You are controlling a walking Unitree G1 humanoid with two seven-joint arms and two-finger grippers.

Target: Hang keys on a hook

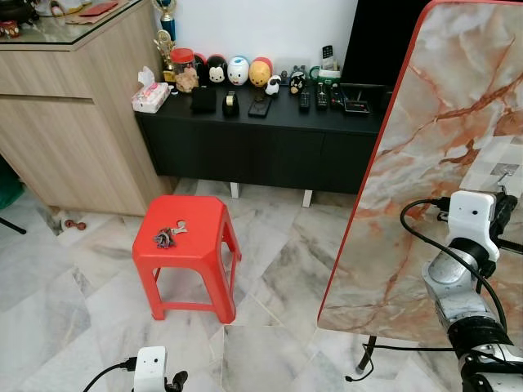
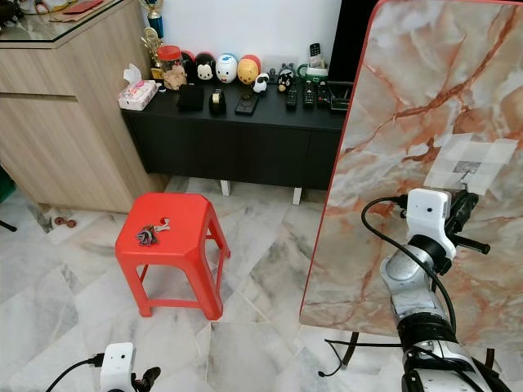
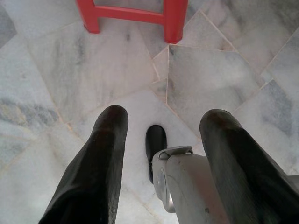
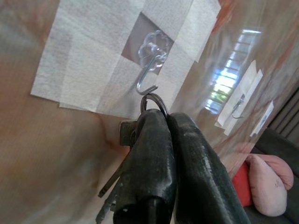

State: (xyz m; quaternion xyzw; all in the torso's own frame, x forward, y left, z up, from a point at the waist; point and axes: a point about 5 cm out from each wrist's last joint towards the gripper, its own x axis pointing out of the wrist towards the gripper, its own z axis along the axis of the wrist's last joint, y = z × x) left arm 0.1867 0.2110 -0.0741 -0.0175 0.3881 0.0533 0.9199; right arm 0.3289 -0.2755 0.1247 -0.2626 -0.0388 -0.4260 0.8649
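A tall marble-patterned panel fills the right side of the frame, standing on the pale tiled floor; a low black cabinet runs along the wall at the upper centre, and a red stool stands at centre left with a second bunch of keys lying on its seat. High on the panel, at the right edge, a white taped patch carries a clear hook with a metal J-shaped end. The right claw is clenched on the keys – their ring pokes out just past the fingertips, right beneath the hook's tip, and whether it touches cannot be told. The left claw hangs low over the floor at the lower left, fingers spread and empty. The risk, as I judge it, is the ring sliding past the hook's tip rather than over it – letting go then would drop the keys down the panel. Pushing too hard could also peel the taped hook loose.
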